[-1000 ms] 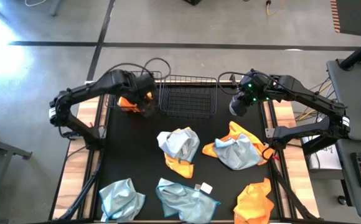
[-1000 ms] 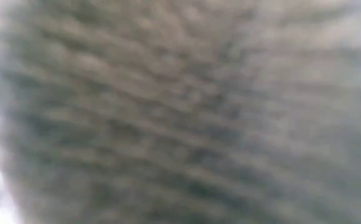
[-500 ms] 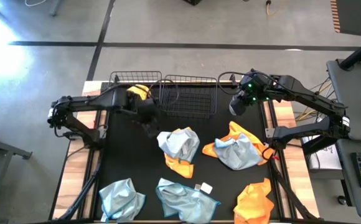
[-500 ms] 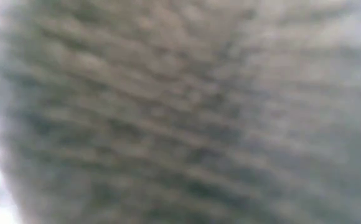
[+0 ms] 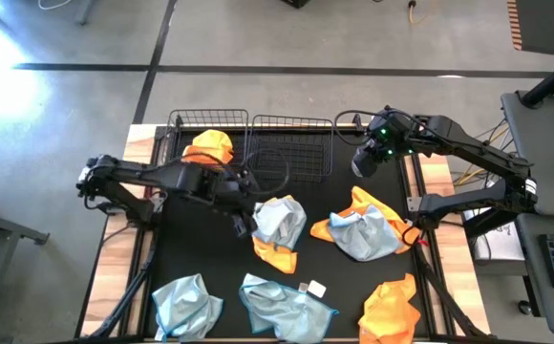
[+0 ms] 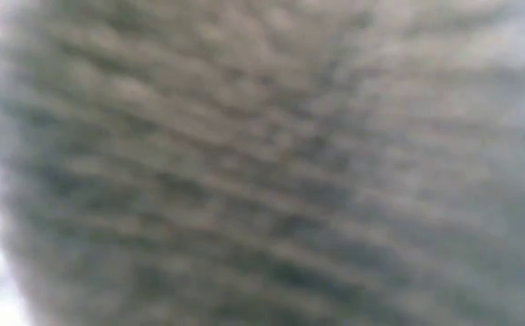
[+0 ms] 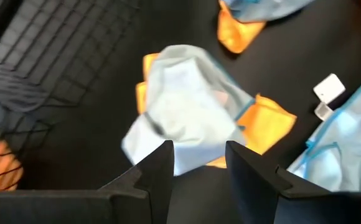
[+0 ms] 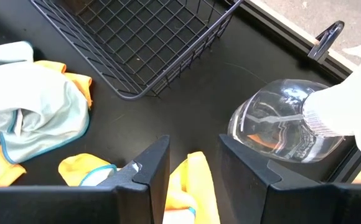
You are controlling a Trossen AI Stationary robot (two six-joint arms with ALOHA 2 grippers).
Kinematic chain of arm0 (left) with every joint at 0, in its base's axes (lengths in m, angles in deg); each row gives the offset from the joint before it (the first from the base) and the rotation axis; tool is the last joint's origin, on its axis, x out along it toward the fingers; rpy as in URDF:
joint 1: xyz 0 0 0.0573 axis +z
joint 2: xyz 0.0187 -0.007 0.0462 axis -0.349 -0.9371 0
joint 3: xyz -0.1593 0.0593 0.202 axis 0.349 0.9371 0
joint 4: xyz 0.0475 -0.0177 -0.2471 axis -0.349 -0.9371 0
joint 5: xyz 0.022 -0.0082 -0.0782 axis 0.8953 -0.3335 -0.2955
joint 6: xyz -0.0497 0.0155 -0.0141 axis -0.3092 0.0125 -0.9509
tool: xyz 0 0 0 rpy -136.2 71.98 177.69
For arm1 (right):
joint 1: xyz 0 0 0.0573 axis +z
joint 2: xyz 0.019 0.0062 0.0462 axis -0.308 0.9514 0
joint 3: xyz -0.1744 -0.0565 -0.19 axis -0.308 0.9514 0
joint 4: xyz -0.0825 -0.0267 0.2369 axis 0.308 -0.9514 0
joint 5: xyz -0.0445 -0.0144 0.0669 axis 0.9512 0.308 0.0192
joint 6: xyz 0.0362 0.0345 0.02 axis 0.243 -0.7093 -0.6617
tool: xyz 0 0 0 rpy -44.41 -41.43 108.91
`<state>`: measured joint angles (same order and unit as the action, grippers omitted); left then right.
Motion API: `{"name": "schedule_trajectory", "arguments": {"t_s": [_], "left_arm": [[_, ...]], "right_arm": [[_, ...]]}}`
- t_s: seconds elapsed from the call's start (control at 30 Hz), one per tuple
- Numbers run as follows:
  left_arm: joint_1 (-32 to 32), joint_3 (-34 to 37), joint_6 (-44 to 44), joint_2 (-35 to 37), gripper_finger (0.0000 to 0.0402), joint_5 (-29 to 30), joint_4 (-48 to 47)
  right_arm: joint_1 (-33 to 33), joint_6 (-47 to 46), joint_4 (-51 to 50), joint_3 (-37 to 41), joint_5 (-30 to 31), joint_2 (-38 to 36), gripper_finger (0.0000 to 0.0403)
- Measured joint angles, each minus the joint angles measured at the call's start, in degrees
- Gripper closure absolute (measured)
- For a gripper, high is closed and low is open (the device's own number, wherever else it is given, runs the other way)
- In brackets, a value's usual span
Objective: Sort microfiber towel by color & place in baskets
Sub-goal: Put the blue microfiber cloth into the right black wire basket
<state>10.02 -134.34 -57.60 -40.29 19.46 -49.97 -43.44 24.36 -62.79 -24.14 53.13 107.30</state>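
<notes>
Two black wire baskets stand at the far edge: the left one (image 5: pixel 175 129) holds an orange towel (image 5: pixel 208 146), the right one (image 5: pixel 291 153) shows only bare grid. Mid-table, a pale blue towel (image 5: pixel 277 218) lies crumpled on an orange one (image 5: pixel 275 254). My left gripper (image 5: pixel 243 222) hovers open just left of this pile, and in the left wrist view its fingers (image 7: pixel 199 165) frame the blue towel (image 7: pixel 187 115). My right gripper (image 8: pixel 196 165) is open above the far right, over an orange towel (image 8: pixel 190 180). The low view is a grey blur.
More towels lie about: a blue-on-orange heap (image 5: pixel 363 229) at right, an orange one (image 5: pixel 392 311) near right, and blue ones at near left (image 5: pixel 186 304) and near middle (image 5: pixel 287 306). A clear spray bottle (image 8: pixel 286 124) stands by the right edge. A small white tag (image 5: pixel 313 287) lies nearby.
My left gripper has swung away from the left basket toward the table's right and near side, turning as it went, and now hangs beside the middle blue towel. The orange towel stays in the left basket, now uncovered.
</notes>
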Motion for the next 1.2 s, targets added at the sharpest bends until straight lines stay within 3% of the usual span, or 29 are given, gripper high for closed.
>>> {"name": "schedule_trajectory", "arguments": {"t_s": [0.63, 0.9, 1.2], "left_arm": [[-2.38, 0.00, -10.22, -15.45, 0.0272, 1.53, 3.54], [-2.15, 0.00, -16.14, -19.01, 0.0272, 1.52, 9.33], [-1.69, 0.00, -16.46, -21.44, 0.0272, 1.95, 11.65]], "right_arm": [[0.00, 2.47, -0.85, 0.00, -0.24, 0.00, 0.0277], [-0.01, 3.38, -0.98, 0.00, -0.25, -0.02, 0.0277], [0.00, 3.76, -2.61, 0.00, -0.25, -0.01, 0.0277]]}}
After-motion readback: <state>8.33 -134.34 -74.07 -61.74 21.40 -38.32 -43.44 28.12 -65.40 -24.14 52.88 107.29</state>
